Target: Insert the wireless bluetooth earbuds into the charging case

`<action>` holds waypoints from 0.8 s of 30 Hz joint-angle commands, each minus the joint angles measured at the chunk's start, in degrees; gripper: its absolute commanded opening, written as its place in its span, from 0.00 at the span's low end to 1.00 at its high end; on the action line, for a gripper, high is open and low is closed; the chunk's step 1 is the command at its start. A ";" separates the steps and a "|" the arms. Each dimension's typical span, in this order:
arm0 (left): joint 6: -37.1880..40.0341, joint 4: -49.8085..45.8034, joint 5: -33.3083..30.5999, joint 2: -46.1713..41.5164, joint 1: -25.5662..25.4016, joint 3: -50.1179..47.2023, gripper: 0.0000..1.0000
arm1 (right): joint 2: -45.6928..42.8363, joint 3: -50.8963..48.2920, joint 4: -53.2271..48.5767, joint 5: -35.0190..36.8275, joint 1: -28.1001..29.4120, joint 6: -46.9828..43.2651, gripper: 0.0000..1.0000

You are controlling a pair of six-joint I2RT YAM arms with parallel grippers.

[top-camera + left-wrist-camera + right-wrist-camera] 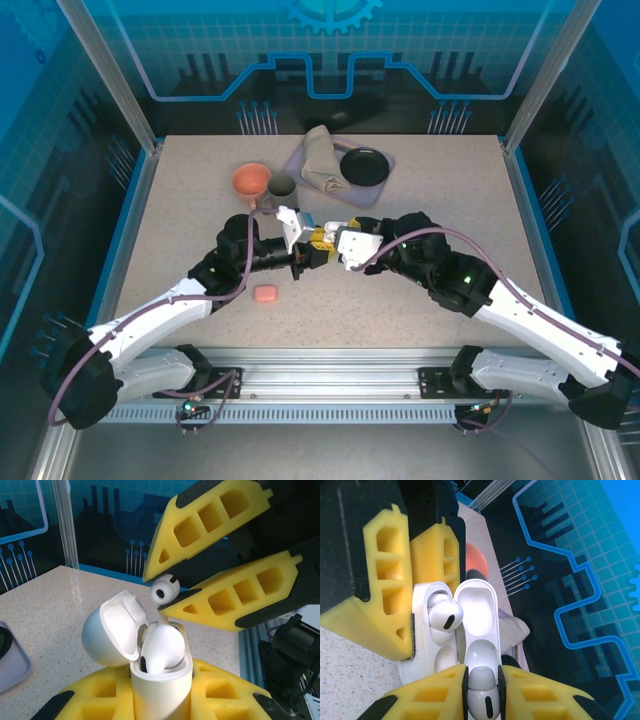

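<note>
My left claw is pressed against the lower body of a glossy white pebble-shaped plastic charging case. It holds the case upright, with the hinged lid swung open toward 9 o'clock in my left wrist view. 1 small white plastic earbud sits in the case, its rounded head poking above the rim.

My right claw pinches a 2nd white earbud between its yellow ribbed fingers. From my left wrist, that earbud hangs at 12 o'clock just above the case mouth, stem pointing down. I cannot tell whether its tip has entered the free well.

Seen from above, both claws meet near the middle of the speckled beige table. A closed salmon-pink pebble-like case lies on the table at 7 o'clock from them, near but apart. Toward 10 o'clock stand a salmon-orange bowl and, just beside it, a grey cup. Farther right, a folded beige cloth and a round black plate rest on a lavender tray.
</note>
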 commanded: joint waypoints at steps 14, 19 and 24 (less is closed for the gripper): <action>1.24 2.13 0.88 -0.99 -0.47 -0.50 0.00 | 2.16 2.56 -4.69 -10.49 -2.42 8.96 0.25; 1.36 2.01 0.81 -1.12 -0.47 -0.48 0.00 | 2.47 2.78 -4.87 -11.24 -2.53 9.72 0.25; 1.55 2.75 0.40 -1.28 -0.50 -0.79 0.00 | 2.38 2.96 -5.39 -12.58 -2.90 10.65 0.26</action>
